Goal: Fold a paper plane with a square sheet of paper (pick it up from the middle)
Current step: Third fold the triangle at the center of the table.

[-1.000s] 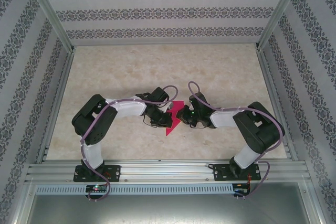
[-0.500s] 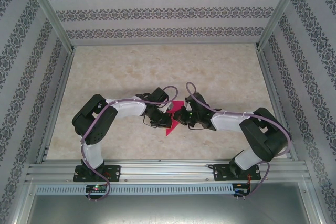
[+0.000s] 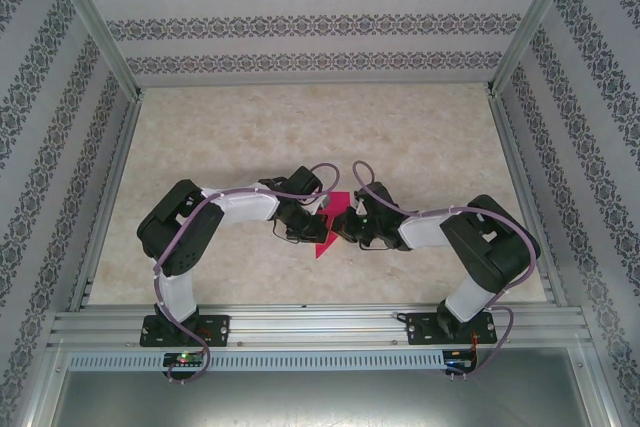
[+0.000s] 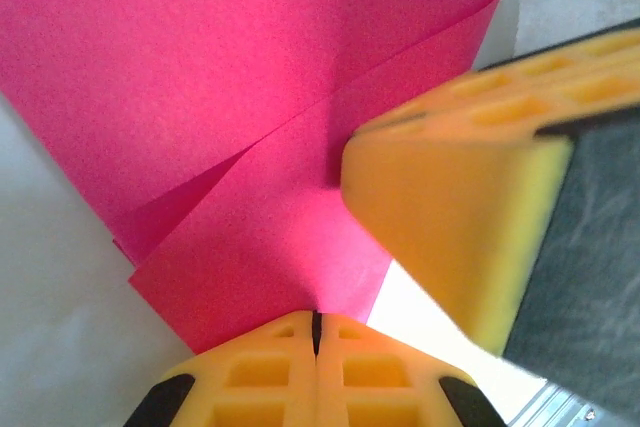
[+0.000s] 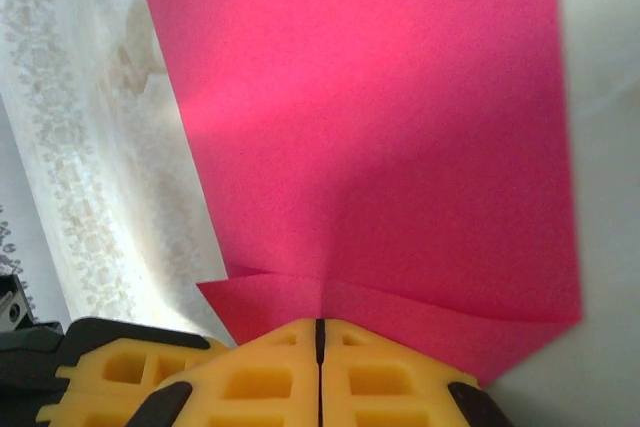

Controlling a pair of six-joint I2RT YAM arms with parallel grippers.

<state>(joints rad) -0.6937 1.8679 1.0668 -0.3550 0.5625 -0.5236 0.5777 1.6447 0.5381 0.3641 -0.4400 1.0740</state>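
While both arms leaned in over the middle of the pale marbled desk (image 3: 220,127), the left claw (image 3: 308,229) was clamped flat on the edge of the sheet of paper (image 3: 323,244), its yellow pads meeting with no gap. The magenta sheet, creased into overlapping layers, lay on the desk under the two claws. From above, the black wrists and a purple cable (image 3: 240,190) covered most of it. In the left wrist view, a fat yellow finger (image 4: 450,227) of the right claw (image 3: 342,227) blocked part of the sheet's right edge. That right claw was likewise squeezed shut on the folded edge. Patterned walls (image 3: 300,27) boxed everything in. A second earlier the right claw had sat farther right and more pink showed.
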